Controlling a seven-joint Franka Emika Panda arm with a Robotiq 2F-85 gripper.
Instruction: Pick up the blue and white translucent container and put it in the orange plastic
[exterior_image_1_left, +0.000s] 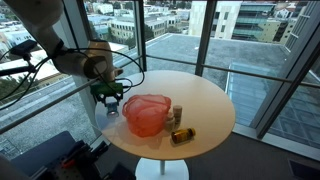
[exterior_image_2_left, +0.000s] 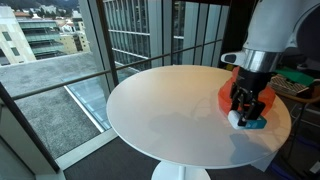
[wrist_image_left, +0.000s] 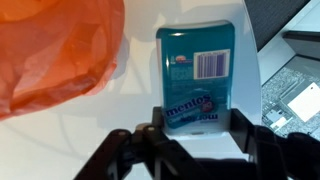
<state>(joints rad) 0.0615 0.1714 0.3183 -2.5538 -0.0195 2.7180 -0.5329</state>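
Observation:
The blue and white translucent container, a Mentos box with a barcode label, lies between my gripper's two black fingers, which press on both its sides. In an exterior view the container is above table height in the gripper, near the table's edge. It is lifted. The orange plastic bag stands right beside it, also in both exterior views. In an exterior view the gripper is next to the bag, and the container is visible.
The round white table also holds a pale upright jar and an amber bottle lying on its side, both beyond the bag. Glass walls surround the table. The table edge is close to the gripper.

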